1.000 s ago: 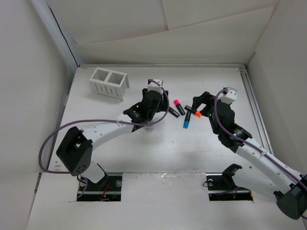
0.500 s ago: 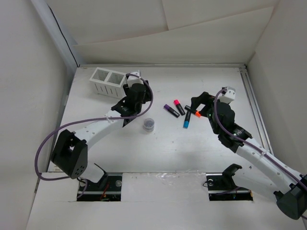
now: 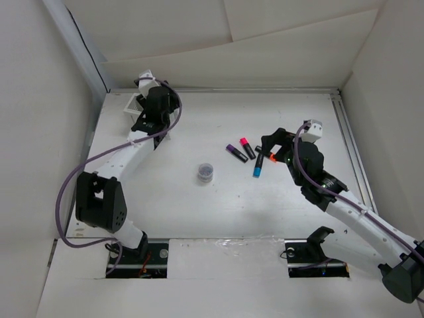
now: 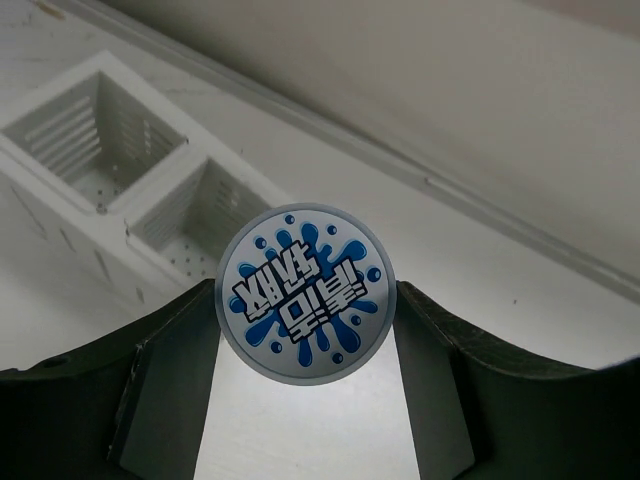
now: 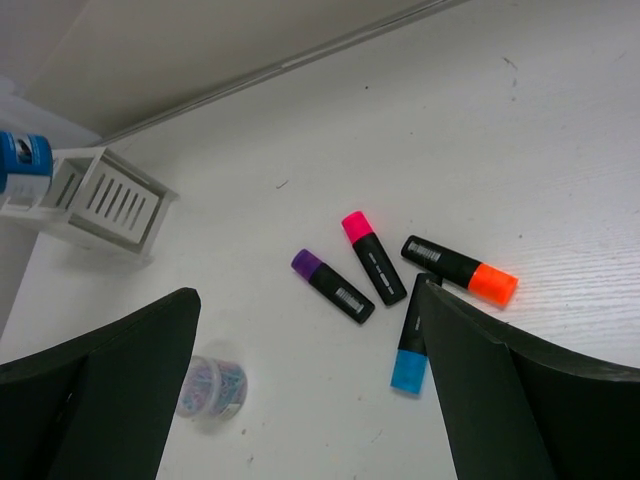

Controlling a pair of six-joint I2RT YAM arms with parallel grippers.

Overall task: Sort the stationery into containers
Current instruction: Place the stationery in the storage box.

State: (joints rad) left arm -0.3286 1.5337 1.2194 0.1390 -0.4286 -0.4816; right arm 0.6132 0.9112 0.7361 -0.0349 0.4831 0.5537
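My left gripper [image 4: 305, 296] is shut on a round piece with a grey-rimmed, blue-splash label [image 4: 306, 293], holding it just above the white two-compartment box [image 4: 120, 170]. From above, that gripper [image 3: 149, 119] covers most of the box [image 3: 132, 106]. Purple [image 5: 332, 285], pink [image 5: 373, 257], orange [image 5: 460, 269] and blue [image 5: 412, 345] markers lie on the table under my right gripper [image 5: 308, 300], which is open and holds nothing. In the top view it [image 3: 270, 147] hovers beside the markers [image 3: 246, 148].
A small clear round tub of coloured clips [image 3: 205, 173] stands mid-table, seen too in the right wrist view [image 5: 212, 387]. White walls close in the table at the back and both sides; the box sits near the back left corner.
My left arm has swung from the middle of the table to the back left, carrying the round piece up to the white box. The right arm has stayed put.
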